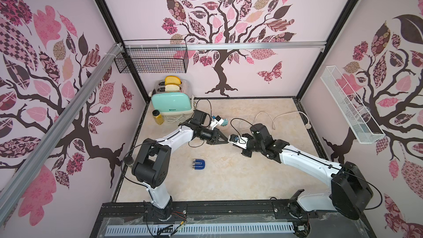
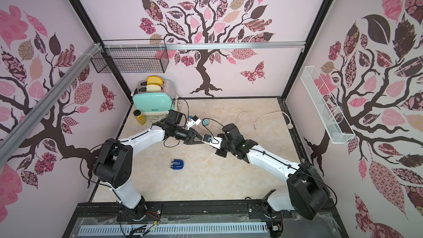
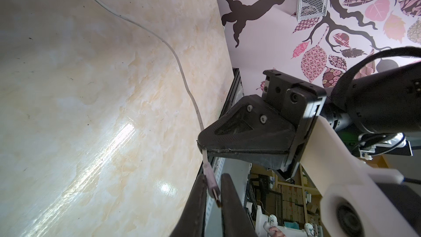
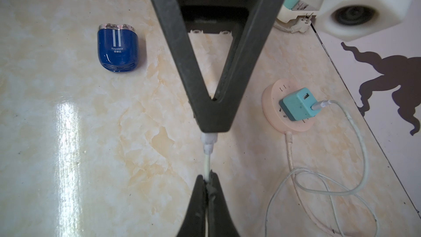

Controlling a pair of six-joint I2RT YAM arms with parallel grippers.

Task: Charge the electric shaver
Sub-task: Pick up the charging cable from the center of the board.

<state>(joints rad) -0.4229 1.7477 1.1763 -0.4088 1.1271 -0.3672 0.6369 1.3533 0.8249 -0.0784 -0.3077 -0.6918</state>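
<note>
Left wrist view: plug [image 3: 213,188] inside left gripper [image 3: 213,178], clamping unclear. Right wrist view: right gripper [image 4: 207,180] pinches cable [image 4: 207,165]. On table [image 1: 251,179]: electric shaver [image 1: 198,164], 7 o'clock of grippers; toaster [image 1: 171,104] holds bread [image 1: 173,80].

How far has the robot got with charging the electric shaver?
Done: the green adapter sits in the pink socket, the white cable plugged into it. In hand: the right pincer is shut on the cable, the left pincer on its plug. Left: the electric shaver lies untouched on the table, apart from both; the plug must go into it.
</note>
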